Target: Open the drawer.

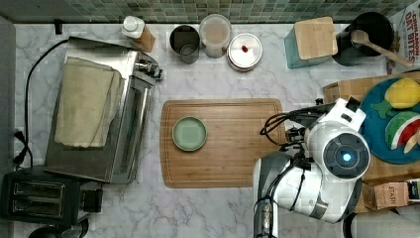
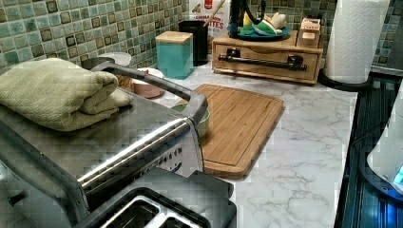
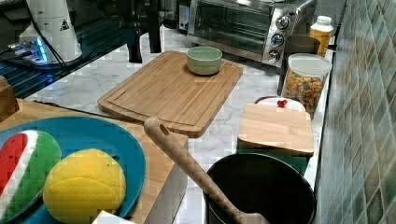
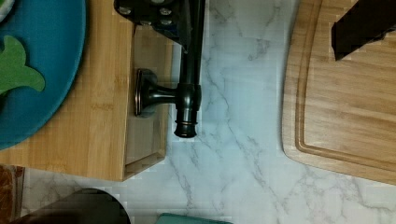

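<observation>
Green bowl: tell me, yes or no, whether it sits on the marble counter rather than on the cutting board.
No. In the top view the green bowl rests on the wooden cutting board, toward the top view's left.

drawer (image 4: 147, 140) slightly out, black bar handle (image 4: 189, 84)

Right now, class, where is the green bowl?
The green bowl sits on the cutting board, toward the top view's left end of it, nearest the toaster oven.
</observation>
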Robot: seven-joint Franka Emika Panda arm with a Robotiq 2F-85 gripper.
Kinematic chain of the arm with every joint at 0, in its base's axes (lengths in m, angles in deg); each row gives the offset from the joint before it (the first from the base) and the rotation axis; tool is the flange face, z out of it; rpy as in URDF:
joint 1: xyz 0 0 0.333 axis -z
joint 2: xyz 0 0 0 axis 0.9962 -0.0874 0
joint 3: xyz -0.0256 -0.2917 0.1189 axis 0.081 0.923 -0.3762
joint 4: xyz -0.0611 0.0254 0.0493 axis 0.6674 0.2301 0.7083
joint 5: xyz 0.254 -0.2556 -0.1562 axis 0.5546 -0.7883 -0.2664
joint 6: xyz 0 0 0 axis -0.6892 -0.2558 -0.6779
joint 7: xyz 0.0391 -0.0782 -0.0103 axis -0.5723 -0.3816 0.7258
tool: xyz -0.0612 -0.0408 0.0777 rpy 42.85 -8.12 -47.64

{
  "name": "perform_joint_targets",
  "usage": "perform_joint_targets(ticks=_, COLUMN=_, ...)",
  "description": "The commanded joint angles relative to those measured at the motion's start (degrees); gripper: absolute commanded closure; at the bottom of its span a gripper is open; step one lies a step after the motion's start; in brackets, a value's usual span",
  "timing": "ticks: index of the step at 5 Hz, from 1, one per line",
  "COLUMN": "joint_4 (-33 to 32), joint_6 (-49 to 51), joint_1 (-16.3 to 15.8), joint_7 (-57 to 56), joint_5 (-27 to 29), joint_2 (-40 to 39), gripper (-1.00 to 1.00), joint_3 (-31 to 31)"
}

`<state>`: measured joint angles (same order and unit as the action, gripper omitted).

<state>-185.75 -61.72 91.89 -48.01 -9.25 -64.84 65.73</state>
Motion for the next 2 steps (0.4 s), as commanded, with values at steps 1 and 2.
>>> perform_joint_targets(ticks=1, joint_4=-1.6, joint_6=-1.9, joint_1=0.5, joint_7=1.1, joint_5=-4.9, joint_2=-4.2, gripper=-1.0, joint_3=0.7)
perform_joint_targets(ticks=2, joint_4=0.1, joint_6=-4.0, joint_1=2.4, joint_7=-4.9, joint_5=1.0, joint_2=-6.5, gripper=-1.0, joint_3=2.4)
